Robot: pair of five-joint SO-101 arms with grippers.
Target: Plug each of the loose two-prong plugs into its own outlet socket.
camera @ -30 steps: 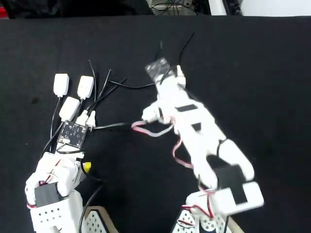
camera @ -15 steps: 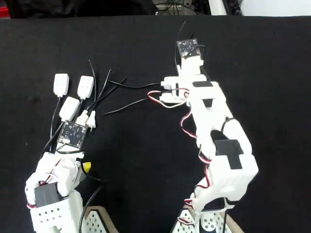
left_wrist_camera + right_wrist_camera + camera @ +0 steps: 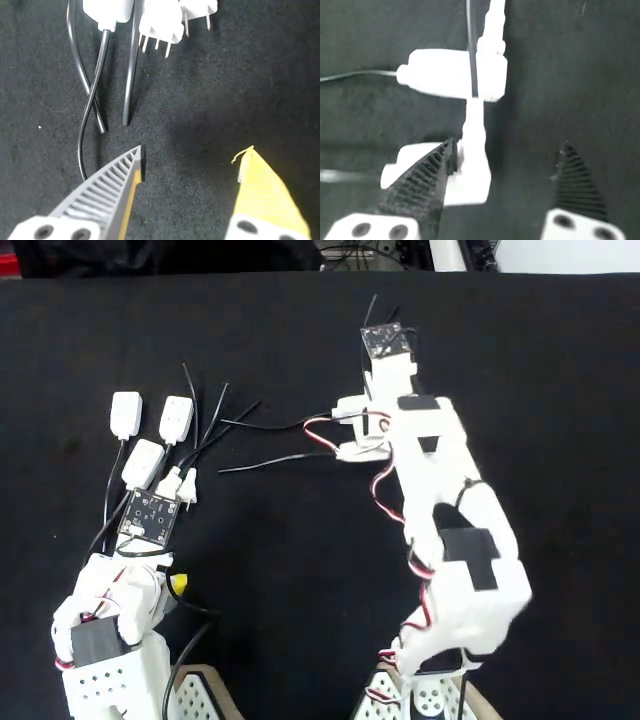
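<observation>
Three white outlet sockets [image 3: 126, 413] [image 3: 176, 418] [image 3: 142, 462] lie at the left. Just in front of them are three loose two-prong plugs [image 3: 175, 483] [image 3: 189, 487], prongs toward the left arm [image 3: 110, 610]. My left gripper [image 3: 195, 150] is open over bare cloth, a short way from the plugs [image 3: 160, 27]. The right arm [image 3: 430, 490] stretches toward the table's back. Beside its front end are two white connector pieces [image 3: 352, 408] [image 3: 358, 450], each trailing a thin black cable leftward. My right gripper [image 3: 508, 145] is open, one finger overlapping the nearer piece [image 3: 467, 185].
Black cloth [image 3: 560, 390] covers the table. Several loose black cable ends [image 3: 205, 410] fan out behind the plugs. Both arm bases stand at the front edge. Open cloth lies right of the right arm and between the arms.
The right arm swung from the table's middle toward the back and right and straightened out. The two white pieces and their cables shifted rightward with it. The left arm stayed still.
</observation>
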